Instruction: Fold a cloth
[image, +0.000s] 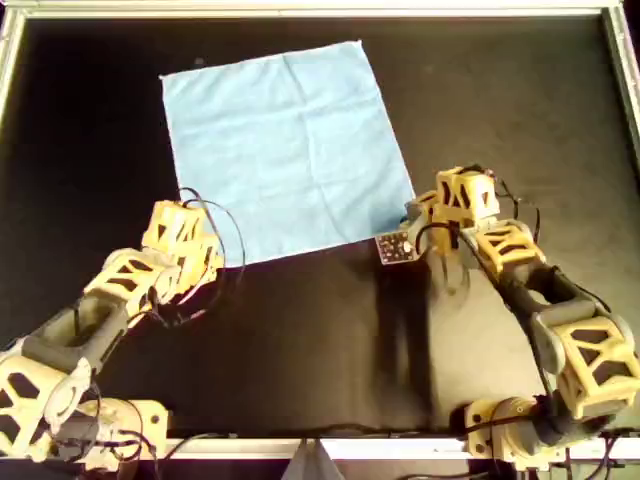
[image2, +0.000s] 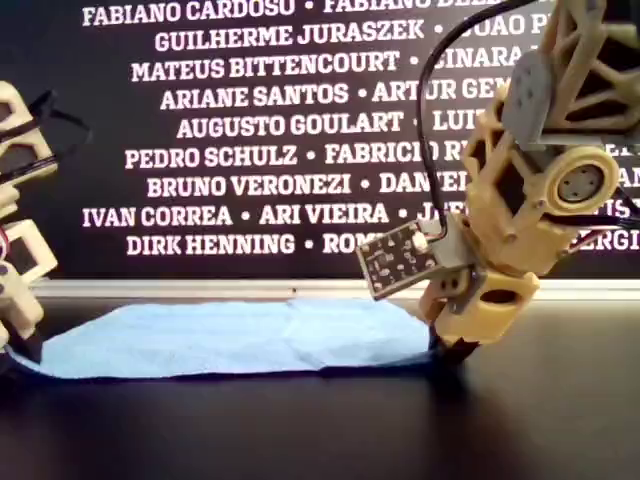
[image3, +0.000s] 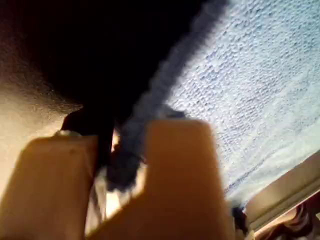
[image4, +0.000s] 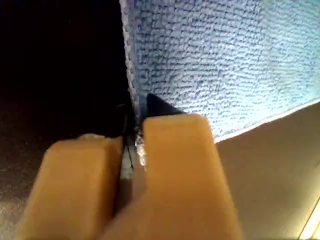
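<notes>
Left jaws: the left gripper (image3: 125, 150) has its jaws nearly together with the cloth's hem running between them, so it looks pinched on that edge.
Right jaws: the right gripper (image4: 132, 150) also stands almost closed, with the hem of the cloth caught in the narrow gap.
Grip points: in the overhead view the left gripper (image: 195, 245) sits at the cloth's near corner on that view's left, and the right gripper (image: 415, 225) at the near corner on that view's right.
Cloth: the cloth (image: 285, 150) lies flat and spread on the dark worktop (image: 320, 340), slightly skewed, stretching away from both sets of jaws toward the far rim.
Height: in the exterior view the right gripper (image2: 450, 345) is down at worktop level and the cloth (image2: 230, 340) is barely raised.
Deciding relation: the whole sheet lies beyond the jaws, and the held edge runs arm to arm, so I judge the fold goes forward over it.
Nearer arm: neither; each has its own corner.
</notes>
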